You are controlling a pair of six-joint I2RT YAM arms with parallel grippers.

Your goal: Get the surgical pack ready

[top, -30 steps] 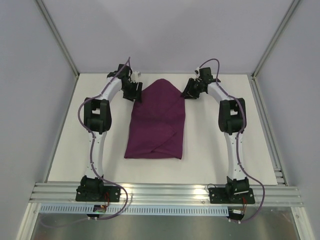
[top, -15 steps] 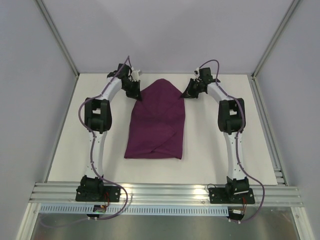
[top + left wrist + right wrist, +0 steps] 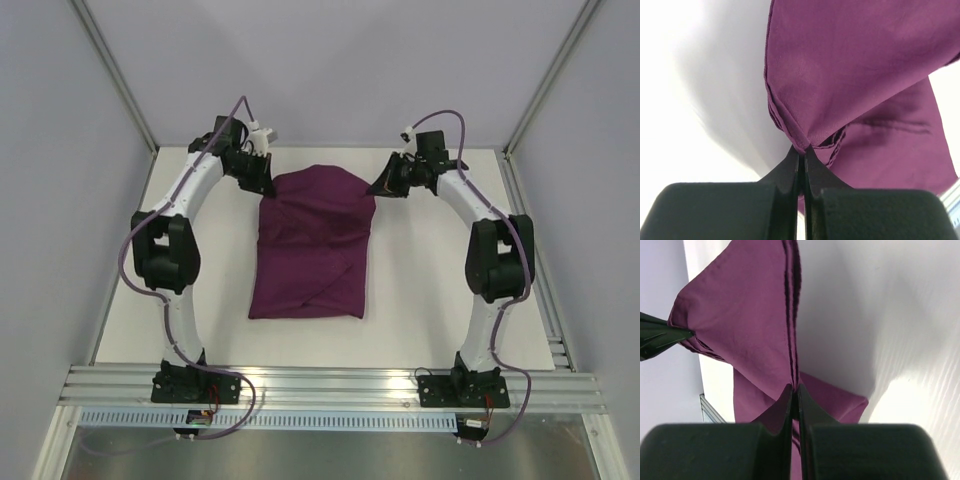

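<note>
left claw [image 3: 264, 190] — clamped tight on purple cloth [image 3: 315, 250] corner | right claw [image 3: 380, 190] — pinching opposite corner

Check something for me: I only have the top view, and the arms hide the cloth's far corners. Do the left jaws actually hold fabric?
Observer: Yes. In the left wrist view the left jaws are shut on a corner of the cloth, with several layered edges bunched at the pinch.
Reviewer: And the right side?
Observer: The right wrist view shows the right jaws shut on a stacked edge of the cloth, which spans from there across to the left jaws' pinch.
</note>
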